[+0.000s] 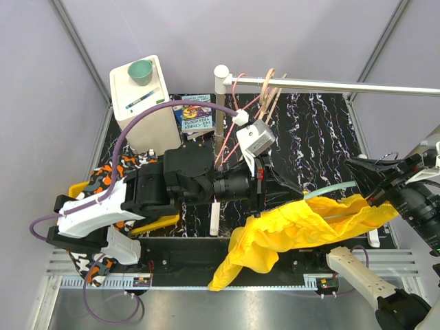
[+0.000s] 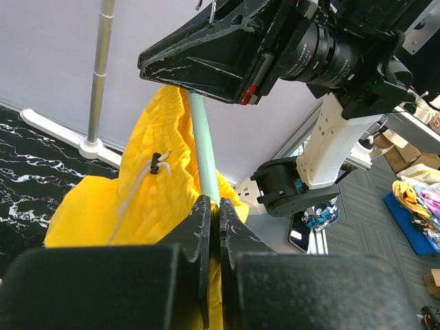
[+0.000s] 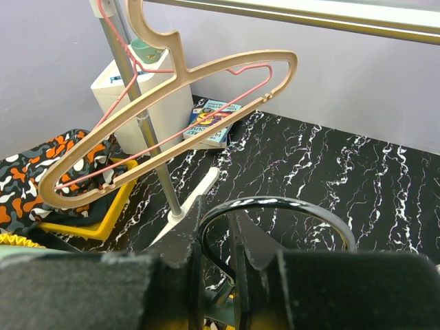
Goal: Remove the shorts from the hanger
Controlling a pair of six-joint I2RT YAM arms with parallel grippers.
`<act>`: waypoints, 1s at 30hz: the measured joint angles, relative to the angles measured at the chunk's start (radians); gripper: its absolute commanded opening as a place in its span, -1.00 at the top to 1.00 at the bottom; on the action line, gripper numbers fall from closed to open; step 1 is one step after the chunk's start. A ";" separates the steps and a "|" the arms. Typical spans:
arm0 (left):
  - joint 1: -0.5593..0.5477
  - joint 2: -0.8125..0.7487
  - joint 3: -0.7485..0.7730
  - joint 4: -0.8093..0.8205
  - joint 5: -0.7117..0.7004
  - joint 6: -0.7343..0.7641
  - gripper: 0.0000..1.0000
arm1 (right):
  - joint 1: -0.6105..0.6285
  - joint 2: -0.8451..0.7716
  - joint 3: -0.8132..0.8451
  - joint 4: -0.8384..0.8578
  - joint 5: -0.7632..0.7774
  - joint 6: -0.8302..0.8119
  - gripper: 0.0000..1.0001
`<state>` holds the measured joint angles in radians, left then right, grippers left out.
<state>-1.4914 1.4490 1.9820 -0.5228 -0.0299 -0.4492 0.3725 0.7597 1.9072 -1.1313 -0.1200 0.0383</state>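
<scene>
Closest in: left gripper (image 2: 214,206), jaws pinched shut on the yellow shorts (image 2: 130,206) beside the teal hanger (image 2: 205,144) bar, presumably to drag fabric off; right gripper (image 3: 216,218) clamped on a black wire loop (image 3: 275,203), likely the hanger's hook, as anchor; shorts not yet off, strung mid-air between both arms.

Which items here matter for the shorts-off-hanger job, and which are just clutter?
Job: yellow shorts, teal hanger, left tool, right tool.
Clutter: spare hangers, books, white box, green cup, patterned cloth.
</scene>
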 measured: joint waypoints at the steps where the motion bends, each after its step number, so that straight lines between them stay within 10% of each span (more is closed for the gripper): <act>1: 0.000 0.000 0.000 0.000 0.000 0.000 1.00 | 0.000 -0.001 -0.001 0.000 0.005 0.000 1.00; 19: -0.012 -0.296 -0.273 0.056 -0.116 0.030 1.00 | 0.002 -0.087 -0.062 0.011 0.476 0.316 1.00; 30: -0.033 -0.287 -0.317 0.050 -0.102 0.031 1.00 | 0.014 -0.093 -0.093 0.079 0.446 0.523 1.00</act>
<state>-1.5246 1.1622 1.6653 -0.4728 -0.1322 -0.4183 0.3866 0.6670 1.8141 -1.0523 0.3256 0.5613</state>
